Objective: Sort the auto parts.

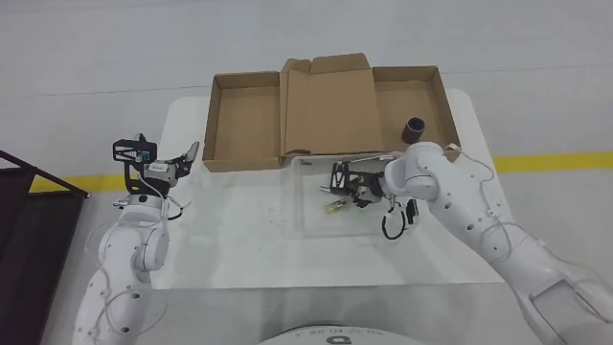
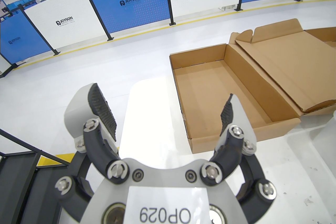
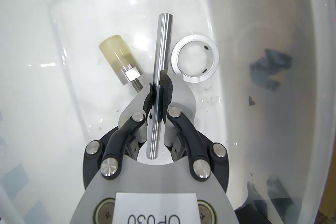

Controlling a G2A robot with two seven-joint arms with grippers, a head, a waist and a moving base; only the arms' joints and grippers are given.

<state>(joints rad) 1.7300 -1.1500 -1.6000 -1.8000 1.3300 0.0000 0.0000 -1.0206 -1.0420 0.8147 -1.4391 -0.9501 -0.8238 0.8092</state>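
Right pincer point(image 3: 157, 90) clamps rod point(image 3: 163, 46) lengthwise, tip outward.

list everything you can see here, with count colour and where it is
cardboard boxes: 2, brown, open, side by side at the table's far edge
dark cylinder: 1, dark brown, inside the box nearer the right arm
clear tray: 1, transparent, on the table in front of the boxes
metal rod: 1, silver, within the tray
ring: 1, silver, in the tray beside the rod
capped stud: 1, yellowish with a metal threaded end, on the rod's other side
table: 1, white
left gripper: 1, jaws open, empty, by the table's corner
right gripper: 1, jaws shut on the metal rod
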